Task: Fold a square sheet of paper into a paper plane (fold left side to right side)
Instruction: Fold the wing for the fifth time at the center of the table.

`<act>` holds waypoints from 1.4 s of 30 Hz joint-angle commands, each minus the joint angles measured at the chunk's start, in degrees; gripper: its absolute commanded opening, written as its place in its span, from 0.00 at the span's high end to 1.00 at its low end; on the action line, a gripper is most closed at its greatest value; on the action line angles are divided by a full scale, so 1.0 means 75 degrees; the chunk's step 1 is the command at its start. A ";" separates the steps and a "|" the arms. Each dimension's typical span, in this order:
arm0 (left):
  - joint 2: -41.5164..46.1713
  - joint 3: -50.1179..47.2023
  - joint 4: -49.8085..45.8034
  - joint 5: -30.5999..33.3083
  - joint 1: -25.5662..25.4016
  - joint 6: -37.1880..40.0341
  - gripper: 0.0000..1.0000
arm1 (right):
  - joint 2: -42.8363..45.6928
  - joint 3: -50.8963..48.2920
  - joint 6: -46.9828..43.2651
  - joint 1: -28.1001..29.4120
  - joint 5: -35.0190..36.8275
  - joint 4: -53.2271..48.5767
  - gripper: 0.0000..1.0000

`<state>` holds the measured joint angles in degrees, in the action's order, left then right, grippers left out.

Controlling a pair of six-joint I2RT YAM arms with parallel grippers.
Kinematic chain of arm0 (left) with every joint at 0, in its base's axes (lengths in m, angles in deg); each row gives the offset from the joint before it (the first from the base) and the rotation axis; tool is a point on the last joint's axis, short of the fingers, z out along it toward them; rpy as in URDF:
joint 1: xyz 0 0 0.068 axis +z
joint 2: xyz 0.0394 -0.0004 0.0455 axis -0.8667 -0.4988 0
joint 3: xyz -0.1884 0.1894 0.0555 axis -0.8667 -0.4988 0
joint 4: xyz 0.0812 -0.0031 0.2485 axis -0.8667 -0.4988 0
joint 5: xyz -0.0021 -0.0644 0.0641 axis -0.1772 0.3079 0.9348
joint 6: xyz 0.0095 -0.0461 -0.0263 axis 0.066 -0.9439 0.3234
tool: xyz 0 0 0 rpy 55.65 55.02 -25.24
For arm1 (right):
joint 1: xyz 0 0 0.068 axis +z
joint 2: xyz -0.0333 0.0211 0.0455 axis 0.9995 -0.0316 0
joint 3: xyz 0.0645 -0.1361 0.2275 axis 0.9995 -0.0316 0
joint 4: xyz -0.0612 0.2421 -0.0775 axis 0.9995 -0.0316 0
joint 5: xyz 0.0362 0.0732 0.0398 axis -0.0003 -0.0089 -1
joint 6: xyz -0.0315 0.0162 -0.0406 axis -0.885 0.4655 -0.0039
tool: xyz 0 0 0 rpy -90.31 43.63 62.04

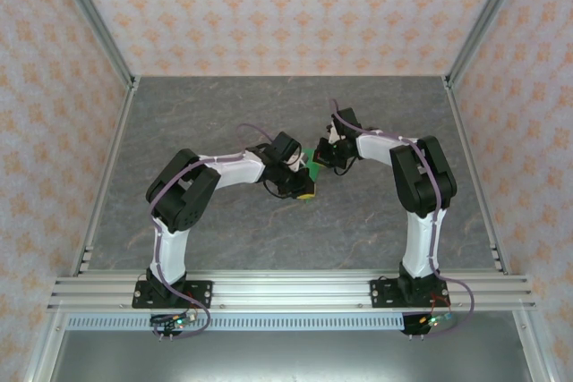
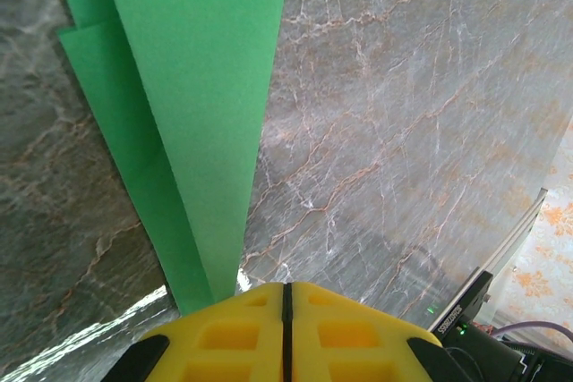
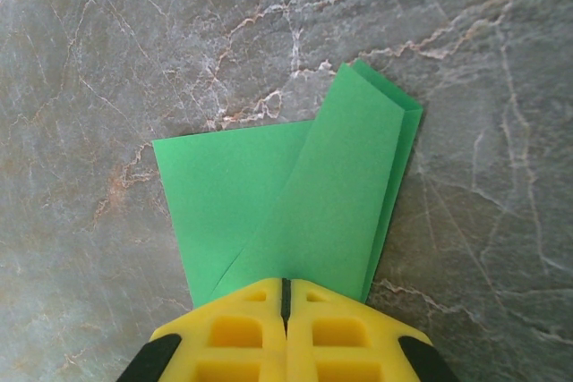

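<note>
Enclosure: patterned orange-and-white walls [image 1: 45, 87] stood on three sides of a grey marbled table [image 1: 206, 105]. An aluminium rail [image 1: 286, 291] at the near edge carried both arm bases.
Left arm: the left arm [image 1: 179, 194] rose from its base at the left end of the rail, bent at the elbow and reached rightward toward the table centre.
Left gripper: the left gripper [image 1: 305, 191] sat low at the table centre, just near-side of the paper. In the left wrist view, the yellow fingertips [image 2: 242, 328] nearly met along a thin dark seam, so the jaws were nearly closed. The narrow end of the paper ran under the left finger. Whether it was pinched could not be determined.
Task item: the folded green paper [image 1: 314, 157] lay on the table centre, between the two grippers. In the left wrist view the folded green paper [image 2: 197, 87] showed as a long tapering strip with overlapping layers along its left side. In the right wrist view the folded green paper [image 3: 295, 194] showed a flat panel at left with a narrower flap folded over it at right.
Right gripper: the right gripper [image 1: 326, 162] was just right of the paper. In the right wrist view its fingertips [image 3: 242, 328] were pressed together, with the near edge of the paper passing beneath them. A grip on the paper could not be confirmed.
Right arm: the right arm [image 1: 421, 185] rose from the right end of the rail and reached leftward.
</note>
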<state>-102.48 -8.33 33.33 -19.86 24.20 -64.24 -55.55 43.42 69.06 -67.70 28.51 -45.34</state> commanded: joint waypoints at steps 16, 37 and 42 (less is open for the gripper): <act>-0.0188 -0.0280 -0.0236 0.0422 0.0011 0.0153 0.91 | -0.0505 0.0012 -0.0208 -0.0015 0.0655 -0.0706 0.97; -0.0215 -0.0586 -0.0385 0.0436 0.0014 0.0281 0.92 | -0.0639 0.0148 -0.0205 -0.0015 0.0800 -0.0936 0.97; -0.0109 -0.0924 -0.0323 0.0290 0.0003 0.0293 0.92 | -0.0711 0.0189 -0.0164 -0.0033 0.0814 -0.0981 0.97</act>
<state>-102.85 -11.76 36.26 -18.63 24.24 -62.97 -56.51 45.45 68.62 -67.70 28.69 -48.13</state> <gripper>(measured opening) 0.082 0.067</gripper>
